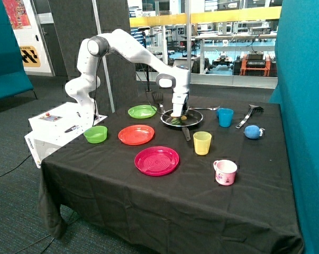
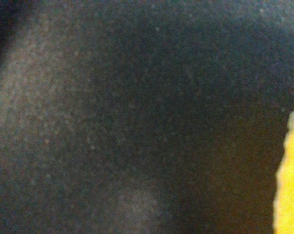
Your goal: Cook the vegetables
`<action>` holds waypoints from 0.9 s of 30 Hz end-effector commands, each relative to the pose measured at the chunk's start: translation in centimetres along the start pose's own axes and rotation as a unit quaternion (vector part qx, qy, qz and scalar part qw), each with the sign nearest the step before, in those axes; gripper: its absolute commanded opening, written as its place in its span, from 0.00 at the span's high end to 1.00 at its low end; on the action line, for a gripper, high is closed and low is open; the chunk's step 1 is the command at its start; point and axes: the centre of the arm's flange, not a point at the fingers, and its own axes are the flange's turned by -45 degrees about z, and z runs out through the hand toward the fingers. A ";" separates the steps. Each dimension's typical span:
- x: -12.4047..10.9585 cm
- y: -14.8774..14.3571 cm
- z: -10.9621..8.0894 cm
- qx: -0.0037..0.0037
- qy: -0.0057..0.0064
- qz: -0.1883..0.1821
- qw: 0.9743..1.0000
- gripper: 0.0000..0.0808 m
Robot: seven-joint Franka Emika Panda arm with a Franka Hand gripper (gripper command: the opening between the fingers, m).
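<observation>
My gripper [image 1: 179, 112] is lowered into the black frying pan [image 1: 195, 121] at the middle of the table. A pale yellow piece [image 1: 175, 114] shows right at the gripper's tip, inside the pan. A dark green piece [image 1: 176, 122] lies in the pan on the side towards the table's front. The wrist view is pressed close to a dark surface, with the yellow piece [image 2: 290, 185] at the picture's edge. I cannot tell whether the gripper holds anything.
Around the pan are a green plate [image 1: 142, 111], an orange plate [image 1: 136, 134], a pink plate [image 1: 156, 160], a green bowl [image 1: 96, 134], a yellow cup [image 1: 202, 143], a blue cup [image 1: 225, 117] and a pink mug [image 1: 225, 172]. A black spatula [image 1: 157, 98] and a ladle [image 1: 248, 114] lie at the back.
</observation>
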 end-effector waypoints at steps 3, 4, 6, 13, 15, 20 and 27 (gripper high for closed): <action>-0.8 -0.2 -0.2 0.002 0.006 -0.004 1.000 0.11; -0.8 -0.3 -0.3 0.002 0.006 -0.005 1.000 0.10; -0.8 -0.4 -0.3 0.002 0.006 -0.006 1.000 0.10; -0.8 -0.7 -0.5 0.002 0.006 -0.007 1.000 0.05; -0.8 -0.7 -0.5 0.002 0.006 -0.008 1.000 0.05; -0.9 -0.8 -0.6 0.002 0.006 -0.008 1.000 0.04; -1.3 -0.7 -1.3 0.002 0.006 -0.010 1.000 0.09</action>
